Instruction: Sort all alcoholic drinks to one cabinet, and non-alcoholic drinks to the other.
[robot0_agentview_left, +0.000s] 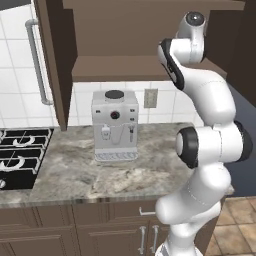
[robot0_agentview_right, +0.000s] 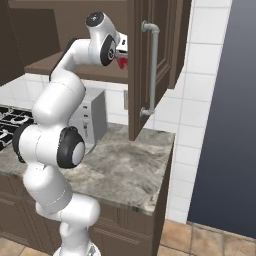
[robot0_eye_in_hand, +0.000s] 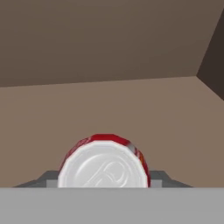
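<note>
Holding the red can (robot0_eye_in_hand: 103, 162) between its jaws, the gripper (robot0_eye_in_hand: 104, 186) is closed on the can's sides, inside the open upper cabinet (robot0_eye_in_hand: 109, 109). The can looks light, stiff and smooth, so it may slip; its round wall is the best place to hold. Its silvery top faces the hand, directly in front.
</note>
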